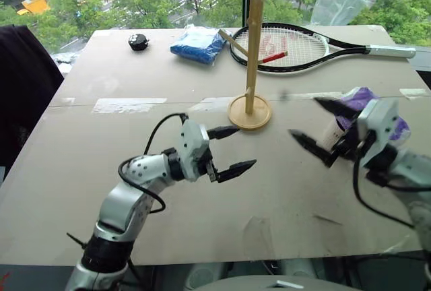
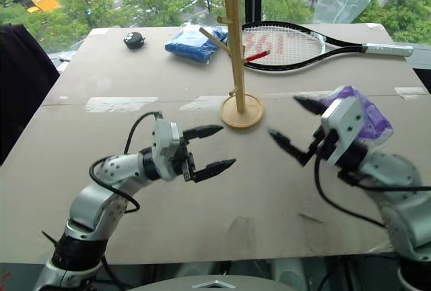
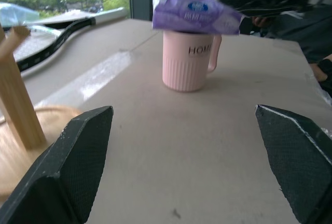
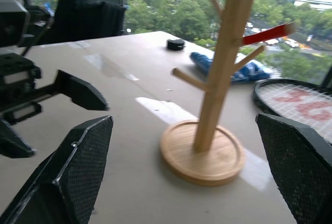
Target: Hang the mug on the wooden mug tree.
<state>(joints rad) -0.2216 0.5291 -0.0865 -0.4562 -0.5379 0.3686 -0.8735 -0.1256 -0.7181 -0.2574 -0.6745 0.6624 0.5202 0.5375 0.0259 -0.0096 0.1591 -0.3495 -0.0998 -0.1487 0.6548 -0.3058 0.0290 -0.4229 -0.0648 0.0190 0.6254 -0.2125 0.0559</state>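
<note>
Ceramic, the pale ribbed mug [image 3: 188, 60] looks rigid, breakable and slick, best taken by its loop handle; left pincer [image 1: 231, 149] and right pincer [image 1: 315, 124] gape empty.

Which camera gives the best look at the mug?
The left wrist view: the mug stands upright on the table, handle and lettering visible, a purple packet on top. In the head views the right gripper hides most of it.

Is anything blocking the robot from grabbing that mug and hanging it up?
A purple plastic packet lies across the top of the pale ceramic mug. The table between the mug and the tall wooden mug tree looks clear.
</note>
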